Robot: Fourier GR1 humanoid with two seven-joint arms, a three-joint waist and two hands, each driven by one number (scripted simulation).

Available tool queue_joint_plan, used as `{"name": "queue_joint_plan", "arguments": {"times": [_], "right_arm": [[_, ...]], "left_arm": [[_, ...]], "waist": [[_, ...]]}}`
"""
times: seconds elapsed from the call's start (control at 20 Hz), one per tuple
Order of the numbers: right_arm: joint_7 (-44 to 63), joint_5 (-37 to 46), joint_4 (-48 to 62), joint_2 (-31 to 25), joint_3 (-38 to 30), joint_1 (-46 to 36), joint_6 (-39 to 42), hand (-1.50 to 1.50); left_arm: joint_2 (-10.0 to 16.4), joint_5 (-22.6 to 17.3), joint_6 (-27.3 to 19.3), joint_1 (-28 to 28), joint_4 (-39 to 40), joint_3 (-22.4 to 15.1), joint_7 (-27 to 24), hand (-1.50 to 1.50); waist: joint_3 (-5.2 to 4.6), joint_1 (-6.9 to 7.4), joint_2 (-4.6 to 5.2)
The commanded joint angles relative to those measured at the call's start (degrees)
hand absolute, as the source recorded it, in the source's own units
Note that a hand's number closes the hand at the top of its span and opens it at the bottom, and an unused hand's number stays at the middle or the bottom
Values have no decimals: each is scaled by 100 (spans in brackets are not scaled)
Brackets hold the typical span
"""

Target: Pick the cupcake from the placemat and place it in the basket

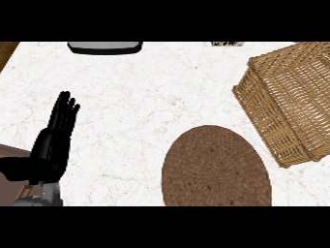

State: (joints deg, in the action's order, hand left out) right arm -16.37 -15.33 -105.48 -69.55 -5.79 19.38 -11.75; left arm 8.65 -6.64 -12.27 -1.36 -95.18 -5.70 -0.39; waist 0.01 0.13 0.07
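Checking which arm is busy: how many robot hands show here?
1. The left hand shows at the view's lower left, open, fingers up, resting above the white counter. The right hand is not in view.

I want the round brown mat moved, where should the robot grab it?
Probably pinch the placemat at its left edge, coming from the left: it lies flat, so only the rim is grippable, and that side faces the open left hand, while the basket crowds its right.

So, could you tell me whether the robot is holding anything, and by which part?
Nothing in view is held: the left hand rests open at the view's left, fingers straight. The right hand and the cupcake do not show.
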Motion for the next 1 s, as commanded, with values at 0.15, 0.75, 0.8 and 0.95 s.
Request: {"name": "queue_joint_plan", "arguments": {"times": [0.15,0.75,0.8,0.95], "right_arm": [[-390,644,1595,473,126,-1186,737,150],[-1226,2319,4209,1579,739,-3223,1269,150],[-1082,2254,3804,1553,510,-2987,1508,150],[-1691,2496,4588,1914,478,-3121,1337,150]], "left_arm": [[-19,49,133,163,-171,32,-37,0],[-221,176,171,-22,18,82,-8,0],[-21,67,346,-9,-201,279,156,0],[-86,124,372,101,-132,202,105,0]], "waist": [[0,62,8],[2,88,16],[-1,26,-2],[1,35,1]]}}
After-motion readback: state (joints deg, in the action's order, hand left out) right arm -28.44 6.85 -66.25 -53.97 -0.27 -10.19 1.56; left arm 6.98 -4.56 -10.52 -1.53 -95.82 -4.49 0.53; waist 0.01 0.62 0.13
